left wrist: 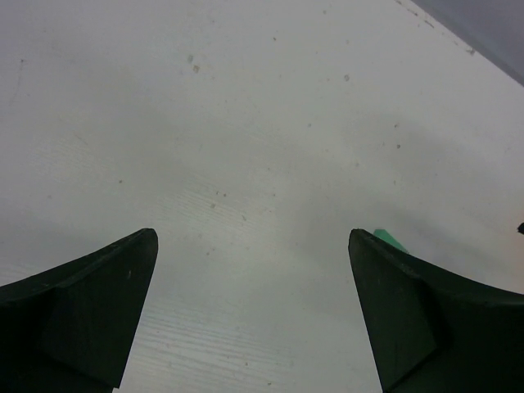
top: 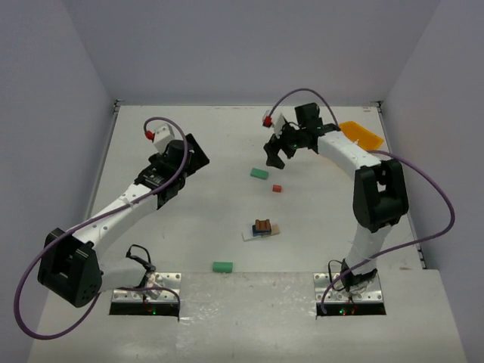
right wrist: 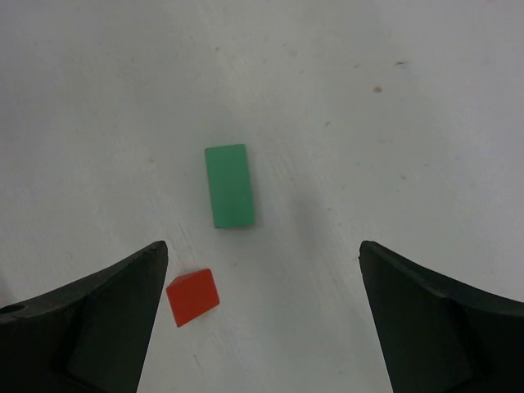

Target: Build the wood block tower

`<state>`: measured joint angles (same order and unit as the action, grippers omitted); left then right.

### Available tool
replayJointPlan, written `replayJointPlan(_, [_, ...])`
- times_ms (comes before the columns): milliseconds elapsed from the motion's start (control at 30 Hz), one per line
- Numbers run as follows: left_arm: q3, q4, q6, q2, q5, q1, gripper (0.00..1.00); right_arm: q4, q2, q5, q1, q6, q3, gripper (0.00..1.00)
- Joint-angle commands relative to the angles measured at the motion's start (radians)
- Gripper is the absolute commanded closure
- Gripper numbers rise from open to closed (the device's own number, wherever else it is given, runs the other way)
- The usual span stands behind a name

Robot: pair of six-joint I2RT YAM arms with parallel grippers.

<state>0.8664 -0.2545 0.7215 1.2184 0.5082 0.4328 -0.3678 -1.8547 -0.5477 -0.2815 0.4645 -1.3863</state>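
Here the right gripper is hanging wide open just behind the green block, whose long axis is running straight ahead between its jaws. The left gripper, also open, is farther off, and the part-built tower is standing well apart from both.

White arms, black claws, purple cables

You see a white desk with faint grey specks. Your left hand and right hand are black. One green block, a second green block, a red block. The stack shows pale wood, blue and reddish-brown. The bin is yellow, the cables purple
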Motion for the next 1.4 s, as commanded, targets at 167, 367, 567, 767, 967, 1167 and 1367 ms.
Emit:
replayJointPlan(167, [-0.065, 0.083, -0.079, -0.075, 0.017, 0.001, 0.0, 0.0, -0.157, 0.223, -0.133, 0.1, -0.017, 0.01])
replayJointPlan(367, [-0.091, 0.082, -0.076, -0.105, 0.025, 0.001, 0.0, 0.08, -0.226, 0.273, -0.151, 0.071, -0.022, 0.01])
replayJointPlan(567, [-0.114, 0.109, -0.081, -0.123, 0.014, 0.0, 0.0, 0.099, -0.249, 0.242, -0.153, 0.091, -0.013, 0.05])
replayJointPlan(767, [-0.116, 0.113, -0.088, -0.115, 0.01, 0.001, 0.0, 0.098, -0.272, 0.196, -0.168, 0.115, -0.032, 0.14])
replayJointPlan(967, [-0.124, 0.099, -0.089, -0.12, 0.017, 0.001, 0.0, 0.1, -0.287, 0.19, -0.188, 0.148, -0.032, 0.63])
replayJointPlan(1167, [-0.191, 0.119, -0.109, -0.132, -0.043, 0.001, 0.0, 0.081, -0.191, 0.254, -0.2, 0.18, -0.027, 0.91])
replayJointPlan(1367, [-0.257, 0.108, -0.091, -0.184, -0.112, 0.002, 0.0, -0.034, 0.027, 0.143, -0.2, 0.233, 0.014, 0.94])
